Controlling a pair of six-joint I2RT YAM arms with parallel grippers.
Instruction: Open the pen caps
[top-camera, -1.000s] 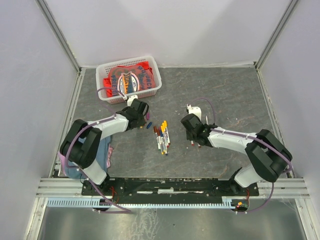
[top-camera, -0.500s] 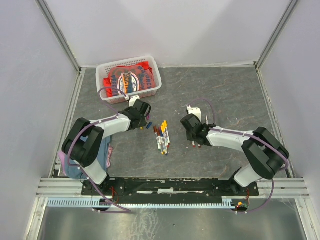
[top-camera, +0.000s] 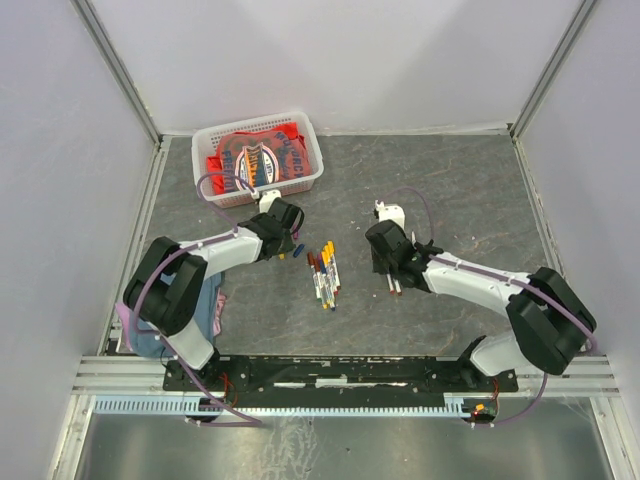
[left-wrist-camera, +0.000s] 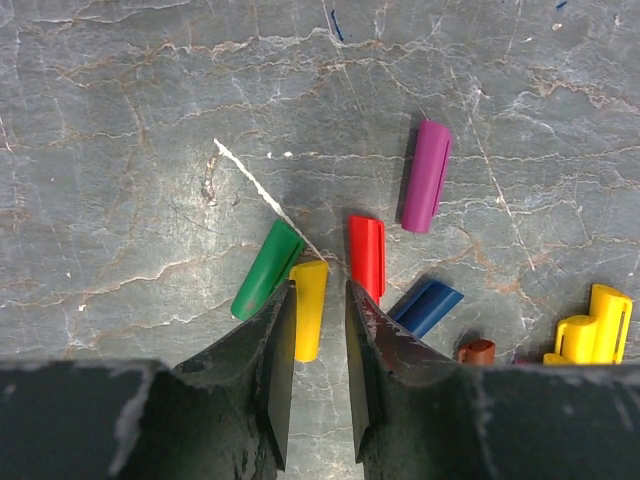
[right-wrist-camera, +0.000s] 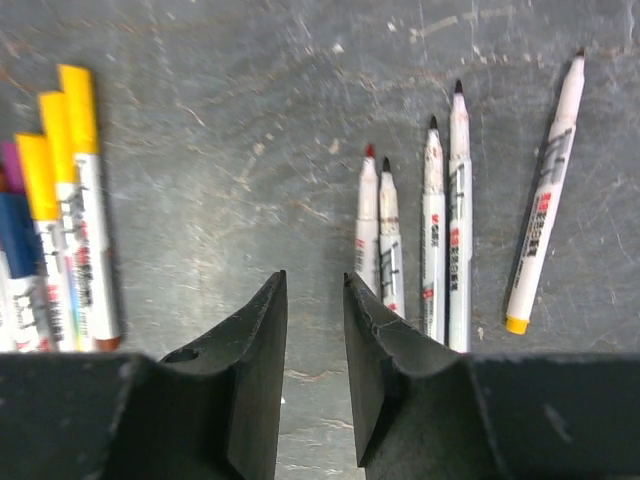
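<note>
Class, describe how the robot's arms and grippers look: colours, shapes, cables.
The left arm and right arm have white links between black joints. A purple cable loops along each. The left gripper and right gripper have dark, scuffed, wedge-shaped fingers tapering to narrow tips.

- The left pincer (left-wrist-camera: 318, 292) hovers over the grey marbled tabletop (left-wrist-camera: 120, 150), its jaws slightly apart.
- A short yellow plastic cap (left-wrist-camera: 308, 318) lies partly under one finger, touching a green plastic cap (left-wrist-camera: 262, 272).
- A red cap (left-wrist-camera: 366, 255), a blue cap (left-wrist-camera: 427, 306) and a purple cap (left-wrist-camera: 427, 175) lie nearby.
</note>
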